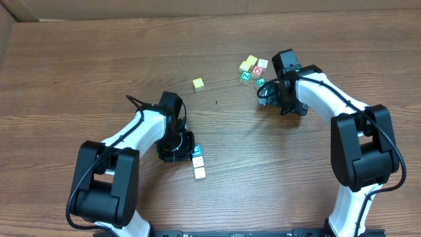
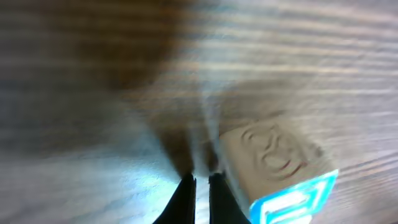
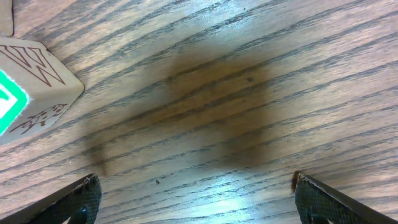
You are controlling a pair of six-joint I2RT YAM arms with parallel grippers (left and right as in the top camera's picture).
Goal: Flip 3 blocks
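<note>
Three small wooden toy cubes are to be turned over. A blue cube with a white mark [image 1: 196, 151] and a cream-white cube [image 1: 199, 172] lie close together at the lower centre of the overhead frame. A pale yellow cube [image 1: 198, 84] sits alone above them, well apart.

The left gripper [image 2: 199, 186] is seen with its fingers pressed together and empty, low over the brown wood-grain table [image 1: 99, 66]. It is just beside the blue cube and possibly touching it, though blur prevents certainty. The right gripper [image 3: 194, 180] is spread wide and holds nothing, near a green-marked cube [image 3: 31, 87] in the upper-right cluster.

A flip by pushing is judged to be in hand. The closed tip should be pressed squarely against the upper part of one face, so that the cube is rolled over its far edge rather than slid. The cream-white neighbour should be left undisturbed.
</note>
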